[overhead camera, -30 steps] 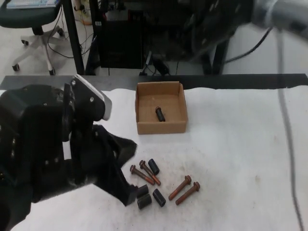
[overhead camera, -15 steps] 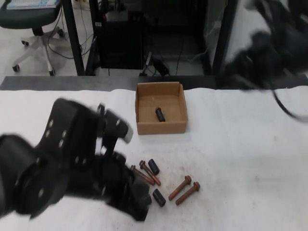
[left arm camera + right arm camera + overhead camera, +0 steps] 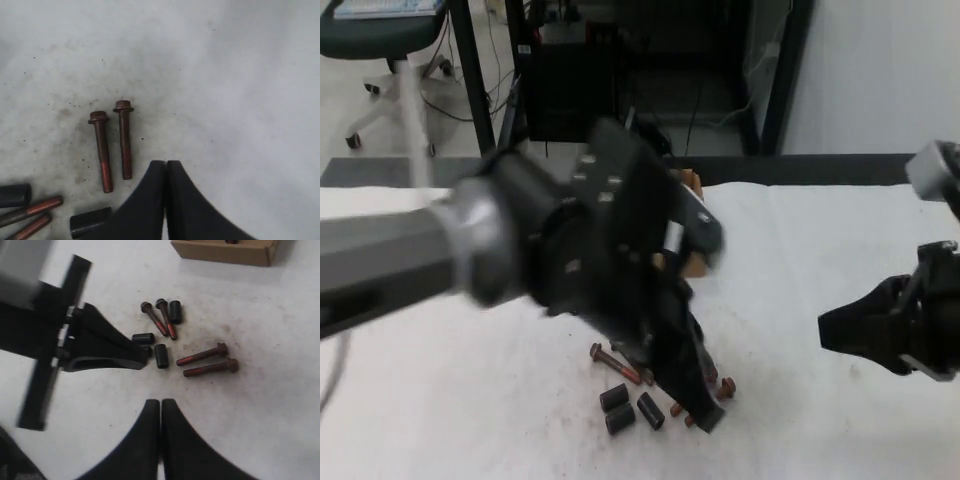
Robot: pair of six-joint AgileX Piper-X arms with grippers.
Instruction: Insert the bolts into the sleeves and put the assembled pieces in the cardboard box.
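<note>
Several rusty bolts and black sleeves lie loose on the white cloth. Two bolts [image 3: 112,147] lie side by side just ahead of my left gripper [image 3: 166,162], which is shut and holds nothing. In the high view the left gripper [image 3: 705,418] hangs low over that pair, beside three sleeves [image 3: 625,408]. Another two bolts [image 3: 159,320] lie next to a sleeve [image 3: 175,311]. My right gripper [image 3: 160,401] is shut and empty, hovering short of the pile, to the right on the bench [image 3: 830,330]. The left arm hides most of the cardboard box [image 3: 225,252].
The left arm [image 3: 590,230] stretches to the middle of the bench in front of the box. White cloth [image 3: 790,440] lies bare between the two grippers and on the far left. An office chair [image 3: 380,40] and dark racks stand beyond the bench.
The left arm swung from the near left corner to the middle, its gripper now over the right-hand bolts. The right arm dropped from the back right to low over the bench.
</note>
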